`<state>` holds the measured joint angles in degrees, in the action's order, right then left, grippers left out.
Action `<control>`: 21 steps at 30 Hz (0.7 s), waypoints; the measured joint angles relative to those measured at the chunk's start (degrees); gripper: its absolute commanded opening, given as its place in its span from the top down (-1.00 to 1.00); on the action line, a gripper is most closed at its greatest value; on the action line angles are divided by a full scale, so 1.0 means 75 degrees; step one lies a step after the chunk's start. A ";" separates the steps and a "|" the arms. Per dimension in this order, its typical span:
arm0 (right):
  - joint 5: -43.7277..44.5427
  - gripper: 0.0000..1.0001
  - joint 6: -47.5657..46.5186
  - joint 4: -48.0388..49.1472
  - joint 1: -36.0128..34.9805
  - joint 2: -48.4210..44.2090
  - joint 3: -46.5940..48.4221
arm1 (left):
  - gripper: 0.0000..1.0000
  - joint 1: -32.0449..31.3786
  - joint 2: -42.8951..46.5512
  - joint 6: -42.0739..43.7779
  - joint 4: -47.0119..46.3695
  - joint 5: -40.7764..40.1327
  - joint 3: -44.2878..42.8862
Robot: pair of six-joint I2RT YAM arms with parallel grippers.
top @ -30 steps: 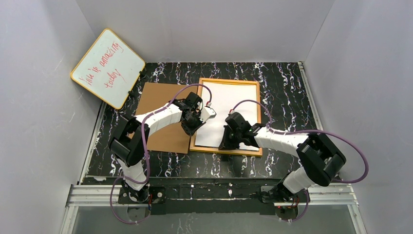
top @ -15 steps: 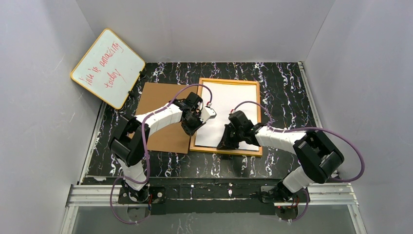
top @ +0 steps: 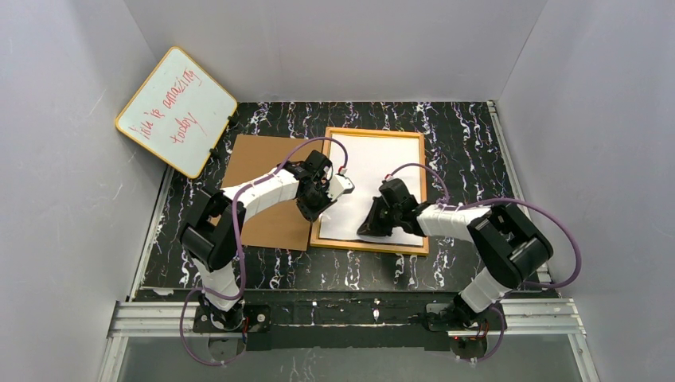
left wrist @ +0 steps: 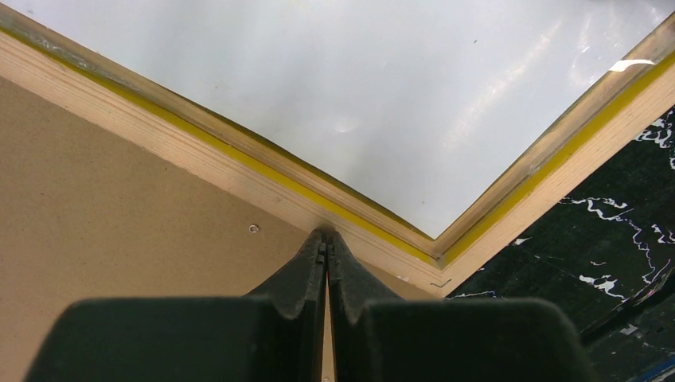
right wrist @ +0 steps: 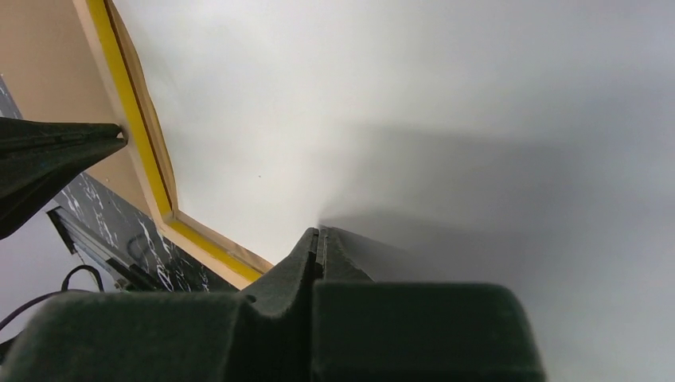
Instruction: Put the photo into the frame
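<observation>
**A:** Where's the photo (top: pixel 380 171)?

**B:** White back up, lying inside the rim of the frame (top: pixel 374 131). The frame lies flat, orange-brown back up, on the black marbled worktop (top: pixel 466 151), toward 12 o'clock from the arm bases in the overhead view.

**A:** And the claws?

**B:** The right claw (right wrist: pixel 320 235) is closed with nothing between its fingers. Its tips are down on the photo's white back, near the 6 o'clock edge. The left claw (left wrist: pixel 325 239) is also closed and empty. Its tips sit against the outer wood of the frame's 9 o'clock rail, close to the 7 o'clock corner.

**A:** Anything touching the frame there?

**B:** The brown backing board (top: pixel 263 183) lies flat on the worktop at the frame's 9 o'clock, its edge against that rail. The left arm reaches over it.

**A:** Further out?

**B:** A yellow-rimmed whiteboard (top: pixel 177 111) with red handwriting stands tilted against the wall at 10 o'clock, just beyond the board's far corner.
</observation>
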<state>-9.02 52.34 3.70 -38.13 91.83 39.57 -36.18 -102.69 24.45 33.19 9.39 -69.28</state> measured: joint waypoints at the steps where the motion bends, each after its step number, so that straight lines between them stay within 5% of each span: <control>1: 0.0020 0.97 0.0000 0.0032 -0.0006 -0.0041 -0.0032 | 1.00 0.0000 -0.0003 0.0000 0.0003 0.0000 -0.0003; 4: 0.0233 0.96 -0.0061 -0.0061 -0.0015 -0.0309 -0.0128 | 1.00 0.0000 -0.0006 0.0000 0.0023 0.0000 -0.0023; 15: 0.0373 0.36 -0.0548 -0.2346 0.0082 -0.2090 0.0338 | 1.00 0.0052 -0.0274 -0.0085 0.0609 0.0006 -0.0519; 21: 0.0353 0.15 -0.0606 -0.2786 0.0023 -0.2011 0.0997 | 0.95 0.0985 -0.0560 -0.0286 0.1472 0.0309 -0.1915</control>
<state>-6.37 47.79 -17.19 -37.95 76.75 47.05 -28.80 -106.89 22.31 44.23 11.70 -83.64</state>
